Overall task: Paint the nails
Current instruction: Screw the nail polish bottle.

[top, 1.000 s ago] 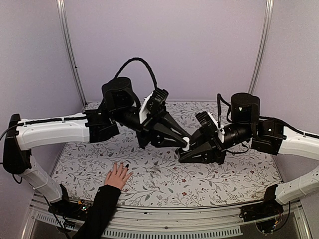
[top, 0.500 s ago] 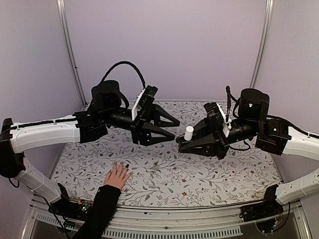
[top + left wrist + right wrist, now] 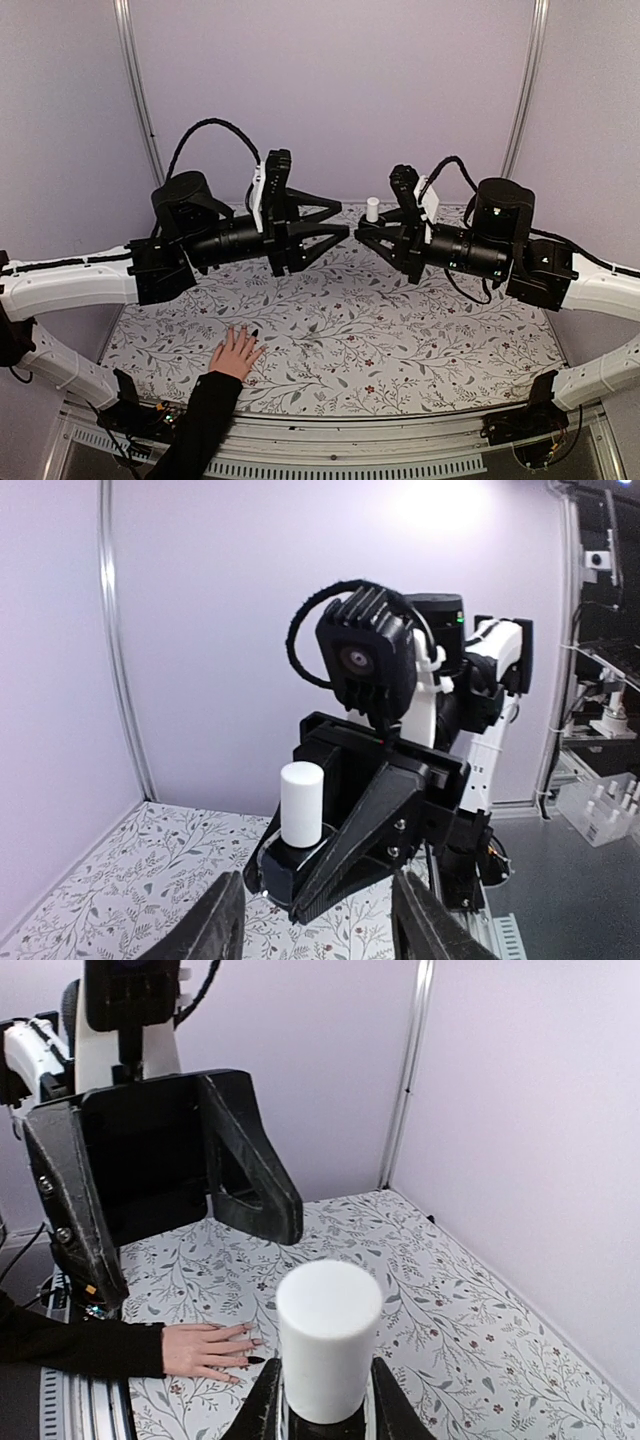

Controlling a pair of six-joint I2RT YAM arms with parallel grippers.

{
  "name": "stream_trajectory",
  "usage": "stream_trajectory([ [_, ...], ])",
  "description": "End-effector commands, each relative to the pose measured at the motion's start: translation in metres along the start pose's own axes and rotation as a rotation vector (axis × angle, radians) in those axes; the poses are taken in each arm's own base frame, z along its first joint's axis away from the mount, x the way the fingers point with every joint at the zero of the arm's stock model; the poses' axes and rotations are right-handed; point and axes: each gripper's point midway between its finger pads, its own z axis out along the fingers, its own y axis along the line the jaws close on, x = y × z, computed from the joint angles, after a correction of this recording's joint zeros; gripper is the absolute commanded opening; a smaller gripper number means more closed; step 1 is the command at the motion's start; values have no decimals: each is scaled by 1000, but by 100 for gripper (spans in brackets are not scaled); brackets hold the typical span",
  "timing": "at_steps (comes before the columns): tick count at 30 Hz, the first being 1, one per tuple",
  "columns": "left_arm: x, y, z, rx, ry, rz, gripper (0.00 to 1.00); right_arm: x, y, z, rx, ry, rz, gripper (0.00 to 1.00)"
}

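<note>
The nails (image 3: 250,335) sit at the ends of a spread human hand (image 3: 236,354) lying flat on the flowered table cover (image 3: 430,350), well below both sets of jaws and off toward the left arm's side. At least one looks dark, though they are too small to judge further. The right gripper (image 3: 373,230) is clamped on a small bottle whose white cap (image 3: 301,802) stands upright above its jaws. The left gripper (image 3: 343,221) faces it with its jaws spread wide and empty, their tips just beside the cap but not touching it. The cap appears to be on, so I judge that uncapping comes next, and that is where most of the risk lies. If the left jaws close off-centre or too low, they may strike the right fingers rather than the cap. A twist with too light a hold on the bottle could turn it in the right jaws or tip it out, dropping it toward the hand underneath. Pulling the cap out at an angle could scrape the brush and fling polish onto the cover.
</note>
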Motion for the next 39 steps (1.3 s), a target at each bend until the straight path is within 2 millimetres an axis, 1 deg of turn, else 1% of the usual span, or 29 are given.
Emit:
stream_trajectory([
  [1, -14, 24, 12, -150, -63, -39, 51, -4, -32, 3, 193, -8, 57, 0],
  [4, -9, 27, 24, -166, -62, -67, 49, 1, -35, 5, 218, 9, 67, 0],
  [9, 2, 29, 46, -178, -43, -115, 46, 10, -34, 12, 243, 50, 53, 0],
  [11, 6, 30, 53, -189, -28, -126, 43, 11, -33, 13, 245, 53, 50, 0],
  [13, 11, 35, 56, -213, -12, -133, 39, 12, -32, 14, 245, 58, 43, 0],
  [17, 19, 42, 56, -254, 21, -138, 23, 14, -31, 14, 247, 66, 34, 0],
  [20, 22, 39, 56, -233, 36, -131, 15, 12, -28, 12, 227, 58, 28, 0],
  [24, 27, 27, 56, -153, 57, -109, 5, 4, -10, 6, 121, 18, 2, 0],
  [27, 35, 16, 54, -81, 85, -104, 1, -8, 10, -3, 1, -28, -30, 0],
  [30, 39, -2, 49, 42, 98, -100, 0, -21, 28, -14, -103, -71, -54, 0],
  [33, 40, -17, 44, 160, 105, -103, 0, -28, 47, -22, -216, -97, -82, 0],
  [39, 41, -46, 38, 350, 139, -94, 1, -38, 89, -41, -478, -148, -137, 0],
])
